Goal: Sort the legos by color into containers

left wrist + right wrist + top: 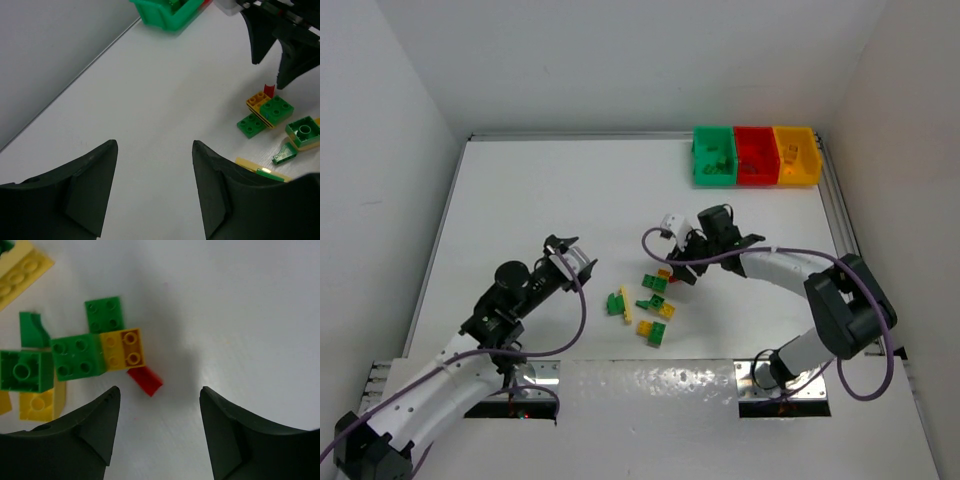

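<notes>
Several legos lie loose mid-table [650, 300], green and yellow/orange with one small red brick [144, 380]. In the right wrist view the red brick touches a yellow brick [122, 349] joined to a green one [77, 356]. My right gripper [160, 392] is open and empty, just above and beside the red brick; it also shows in the top view [682, 263]. My left gripper [155, 145] is open and empty over bare table, left of the pile [572, 255]. The green bin [715, 157], red bin [754, 155] and yellow bin [795, 155] stand joined at the far right, each holding some bricks.
White walls close the table at the left, back and right. A metal rail [837, 215] runs along the right edge by the bins. A pale yellow flat piece [20, 275] and a green stud brick [302, 131] lie in the pile. The right gripper's fingers [265, 35] show in the left wrist view.
</notes>
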`<state>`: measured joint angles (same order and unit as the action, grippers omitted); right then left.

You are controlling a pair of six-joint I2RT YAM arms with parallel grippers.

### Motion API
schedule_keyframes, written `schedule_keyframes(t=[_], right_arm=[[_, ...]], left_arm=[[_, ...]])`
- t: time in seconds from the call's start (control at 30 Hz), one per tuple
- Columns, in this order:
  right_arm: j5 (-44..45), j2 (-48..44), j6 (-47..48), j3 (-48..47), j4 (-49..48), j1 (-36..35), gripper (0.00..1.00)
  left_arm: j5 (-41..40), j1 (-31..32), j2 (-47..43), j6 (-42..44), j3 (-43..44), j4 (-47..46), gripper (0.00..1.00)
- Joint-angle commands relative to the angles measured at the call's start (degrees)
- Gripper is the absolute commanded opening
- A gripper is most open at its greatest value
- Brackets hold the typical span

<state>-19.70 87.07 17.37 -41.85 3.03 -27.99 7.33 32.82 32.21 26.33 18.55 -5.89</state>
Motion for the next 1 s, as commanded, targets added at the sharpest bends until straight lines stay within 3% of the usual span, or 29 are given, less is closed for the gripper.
schedule_keyframes(t=[0.0, 0.17, 0.37, 0.5, 0.67, 0.8, 0.83, 0.87, 0.97], right_arm=[[-1.7, -2.0, 6.2, 2.1, -1.3, -1.5, 0.64], [-2.3, 1.5, 11.6, 1.4, -1.5, -2.5, 0.65], [-0.7, 6.3, 14.5, -0.6, -0.8, -3.9, 0.63], [0.4, 7.9, 16.5, -1.1, -0.1, -5.5, 0.5], [-1.0, 8.0, 17.8, -1.6, 0.9, -5.7, 0.43], [-2.2, 8.6, 18.6, -3.1, 5.0, -5.6, 0.17], [-1.2, 8.8, 18.8, -4.1, 6.2, -5.7, 0.04], [-0.8, 8.7, 18.9, -4.6, 7.2, -5.6, 0.0], [2.2, 7.1, 14.9, -5.2, 7.7, -5.4, 0.0]], left_arm=[[-1.1, 0.8, -1.4, -1.6, -0.4, 5.6, 0.59], [-8.7, 1.5, -2.0, -2.0, -1.9, 5.3, 0.59], [-9.4, 1.6, -1.2, -2.7, -1.9, 5.6, 0.59], [-9.6, 1.6, -0.7, -2.7, -2.2, 5.2, 0.59], [-10.4, 1.6, -0.7, -2.6, -2.5, 4.7, 0.59], [-10.8, 1.6, -0.7, -2.6, -2.7, 4.5, 0.59], [-10.8, 1.5, -0.8, -2.6, -2.7, 4.5, 0.59], [-10.9, 1.6, -0.9, -2.5, -2.7, 4.6, 0.59], [-11.0, 1.6, -1.0, -2.4, -2.8, 4.5, 0.59]])
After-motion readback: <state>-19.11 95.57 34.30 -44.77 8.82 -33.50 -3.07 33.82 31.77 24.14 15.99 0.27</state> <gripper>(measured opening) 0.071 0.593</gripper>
